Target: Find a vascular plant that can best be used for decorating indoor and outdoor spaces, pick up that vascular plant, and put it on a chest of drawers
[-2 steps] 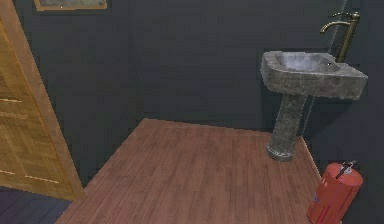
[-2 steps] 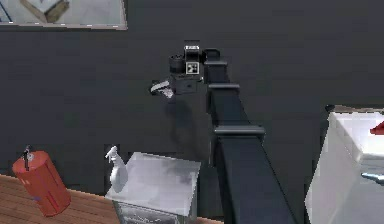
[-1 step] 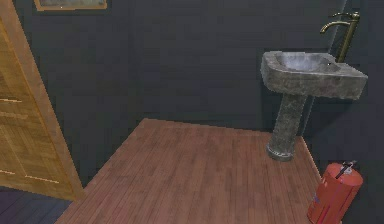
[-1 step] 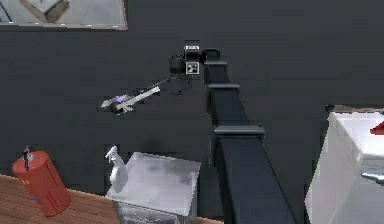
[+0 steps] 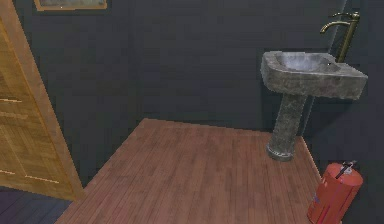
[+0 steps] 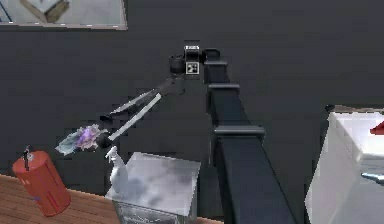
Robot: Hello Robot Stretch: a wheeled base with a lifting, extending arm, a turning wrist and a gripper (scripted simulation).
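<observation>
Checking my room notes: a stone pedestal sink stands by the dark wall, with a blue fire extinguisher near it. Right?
No: the fire extinguisher is red, not blue, as the forward view shows. It does stand near the stone pedestal sink by the dark wall.

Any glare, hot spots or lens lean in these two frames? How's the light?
Forward view: dim dark wall, floor lit evenly, a small glint on the faucet; the door edge leans in the picture only. Arm side view: dark wall too, a pale sheen on the metal bin, and the white fixture is the brightest area, with no washout.
</observation>
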